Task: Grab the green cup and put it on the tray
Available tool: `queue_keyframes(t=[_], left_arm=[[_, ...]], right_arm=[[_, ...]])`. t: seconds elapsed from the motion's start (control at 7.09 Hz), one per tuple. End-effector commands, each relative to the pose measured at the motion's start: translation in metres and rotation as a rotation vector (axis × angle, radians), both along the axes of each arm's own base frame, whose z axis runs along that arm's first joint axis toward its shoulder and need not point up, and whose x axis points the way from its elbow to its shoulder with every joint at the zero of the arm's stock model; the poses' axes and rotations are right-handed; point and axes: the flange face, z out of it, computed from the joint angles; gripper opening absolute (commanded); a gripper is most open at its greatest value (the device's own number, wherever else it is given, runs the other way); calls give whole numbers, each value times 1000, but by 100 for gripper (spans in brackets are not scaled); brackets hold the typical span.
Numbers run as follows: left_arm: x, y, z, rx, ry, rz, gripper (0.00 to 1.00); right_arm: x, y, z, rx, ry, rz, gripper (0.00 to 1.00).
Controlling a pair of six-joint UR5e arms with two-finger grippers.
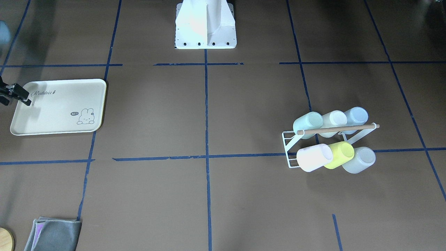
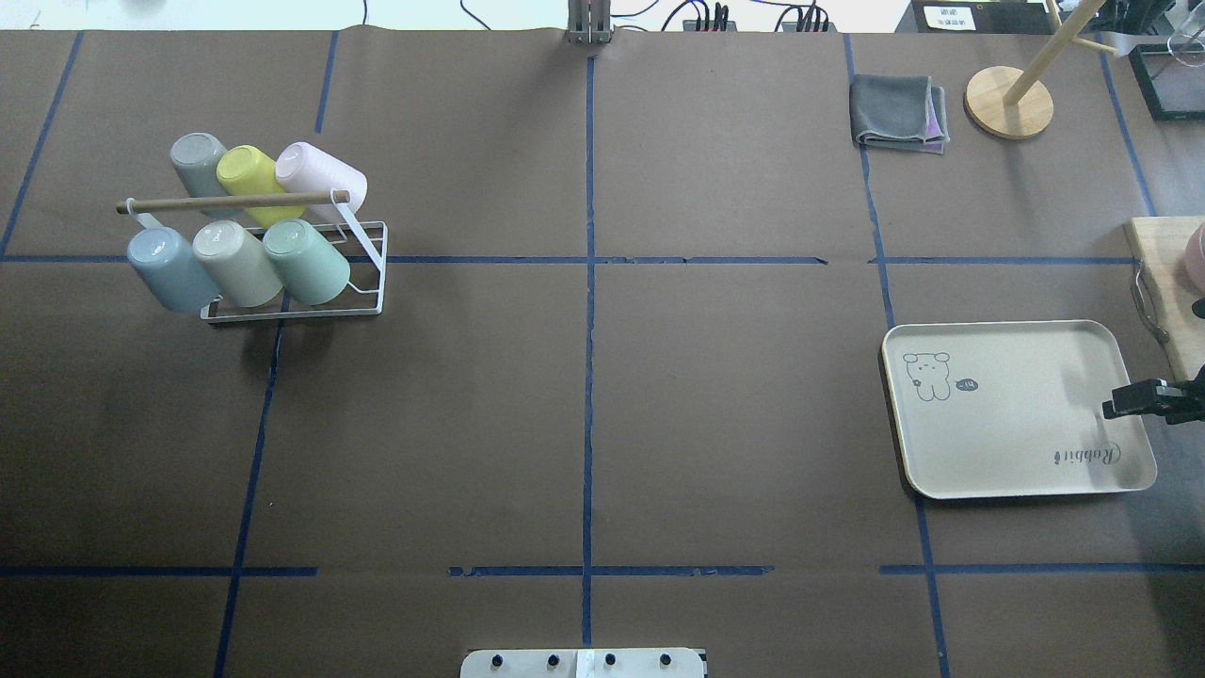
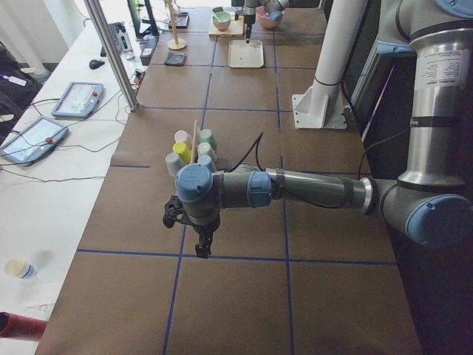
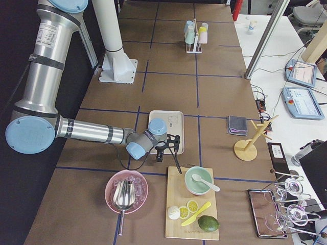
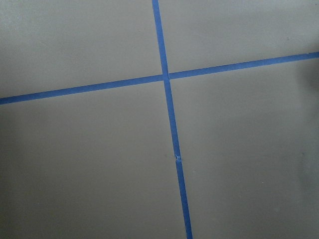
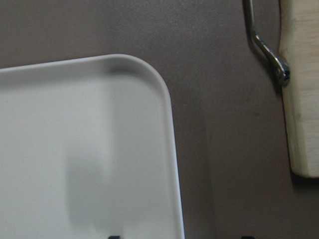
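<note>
The green cup lies tilted on a white wire rack at the table's left, at the right end of the near row; it also shows in the front view. The cream tray lies at the right and holds nothing. My right gripper hovers over the tray's right edge, far from the cup. In the right wrist view its fingertips stand wide apart, open and empty, over the tray's corner. My left gripper shows only in the left side view, high over bare table; I cannot tell its state.
The rack also holds yellow-green, pink, blue, cream and grey cups under a wooden bar. A grey cloth and wooden stand are at the far right. A cutting board and pink bowl lie beside the tray.
</note>
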Motion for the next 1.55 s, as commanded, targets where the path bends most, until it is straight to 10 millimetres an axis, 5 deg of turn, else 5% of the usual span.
queue_keyframes(t=[0.0,0.28,0.71,1.41], left_arm=[[0,-2,-2,5,0,1,100],[0,-3,-4,9,0,1,100],[0,-5,-5,13,-2,1,100],[0,-7,-7,15,-1,0,100]], right_arm=[[3,1,3,-5,5,5,48],[4,2,1,-2,1,5,3],[2,0,-4,5,-12,-1,0],[34,-10,-93,82,-175,37,0]])
